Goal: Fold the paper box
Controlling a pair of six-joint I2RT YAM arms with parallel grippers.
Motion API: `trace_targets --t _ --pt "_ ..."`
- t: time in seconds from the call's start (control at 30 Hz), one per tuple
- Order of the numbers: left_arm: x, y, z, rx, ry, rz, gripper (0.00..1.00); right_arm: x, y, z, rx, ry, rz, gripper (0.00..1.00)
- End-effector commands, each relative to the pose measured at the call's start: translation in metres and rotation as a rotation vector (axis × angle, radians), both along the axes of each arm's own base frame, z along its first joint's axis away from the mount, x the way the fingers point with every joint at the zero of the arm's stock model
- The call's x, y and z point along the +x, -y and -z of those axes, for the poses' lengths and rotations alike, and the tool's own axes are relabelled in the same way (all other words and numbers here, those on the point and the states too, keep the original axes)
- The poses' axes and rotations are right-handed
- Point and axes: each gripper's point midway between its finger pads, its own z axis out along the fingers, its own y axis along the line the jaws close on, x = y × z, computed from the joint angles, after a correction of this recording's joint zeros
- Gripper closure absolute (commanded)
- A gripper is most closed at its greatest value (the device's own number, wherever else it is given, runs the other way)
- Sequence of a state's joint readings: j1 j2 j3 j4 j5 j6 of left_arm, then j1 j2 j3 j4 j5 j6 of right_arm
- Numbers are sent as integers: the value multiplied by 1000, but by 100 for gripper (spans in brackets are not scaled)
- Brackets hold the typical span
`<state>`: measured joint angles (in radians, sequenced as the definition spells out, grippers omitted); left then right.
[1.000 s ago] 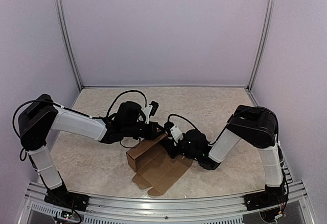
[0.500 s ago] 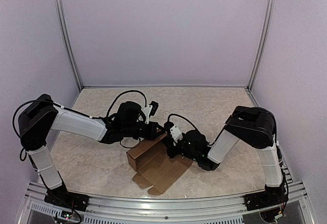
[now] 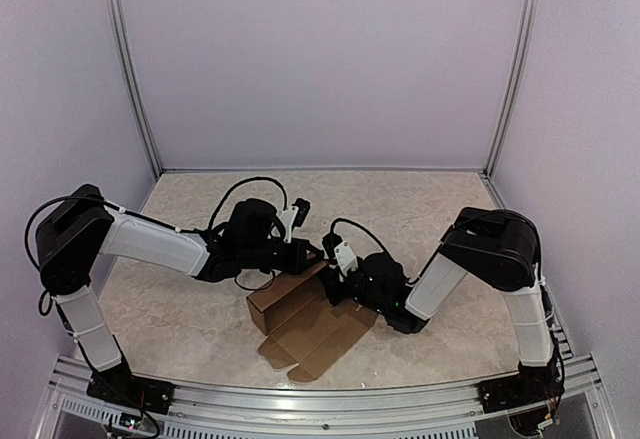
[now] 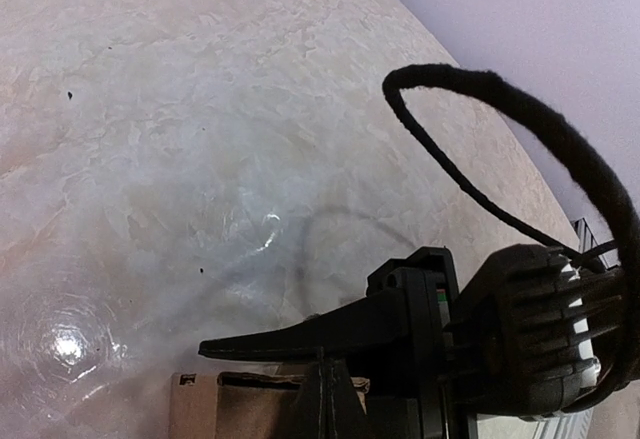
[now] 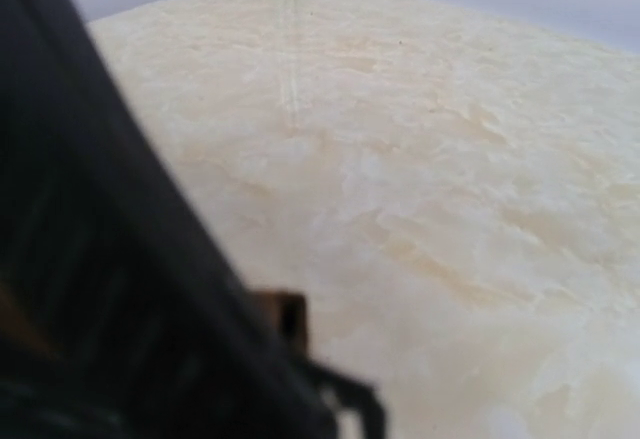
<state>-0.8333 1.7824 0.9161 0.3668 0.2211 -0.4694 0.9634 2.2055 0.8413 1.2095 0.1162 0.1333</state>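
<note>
— Marbled table (image 3: 190,334) floors a pale lilac booth. What lies nearest the arms' bases?

— Just past the metal rail (image 3: 300,417) is the paper box (image 3: 312,341). Its near flaps lie flat on the table, and further in one long side stands up, so it is only partly formed.

— And the grippers?

— Both meet at the box's far right corner. The left gripper (image 3: 316,255) has its fingers closed right together, with the tip at the top of the standing side. Its wrist view shows cardboard just beneath a finger, but I cannot tell whether any is pinched. The right gripper (image 3: 334,285) sits low at the inner right end, just beside the left one. Something dark and blurred blocks most of its own camera, so I cannot tell how far apart its fingers stand.

— Which step, then?

— I judge it to be raising the end flap beside the standing side, with much of the folding left to do. Next the right arm needs to push that flap upright while the left braces the corner. Only then can the near flaps come over.

— Behind them?

— More table, then the back wall (image 3: 320,69).
</note>
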Motion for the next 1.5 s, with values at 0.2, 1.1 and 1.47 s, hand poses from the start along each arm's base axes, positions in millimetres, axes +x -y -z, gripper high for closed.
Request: trace_targets --t 0.2,1.1,1.47 --pt "-14 -7 31 67 -80 10 100 11 -1 2 21 9 36 100" --pt "2 -34 15 83 -41 -82 100 -13 6 -9 -45 -27 -44 51" --pt "9 -50 -15 61 19 -124 94 -46 44 -27 -163 -88 -91 32"
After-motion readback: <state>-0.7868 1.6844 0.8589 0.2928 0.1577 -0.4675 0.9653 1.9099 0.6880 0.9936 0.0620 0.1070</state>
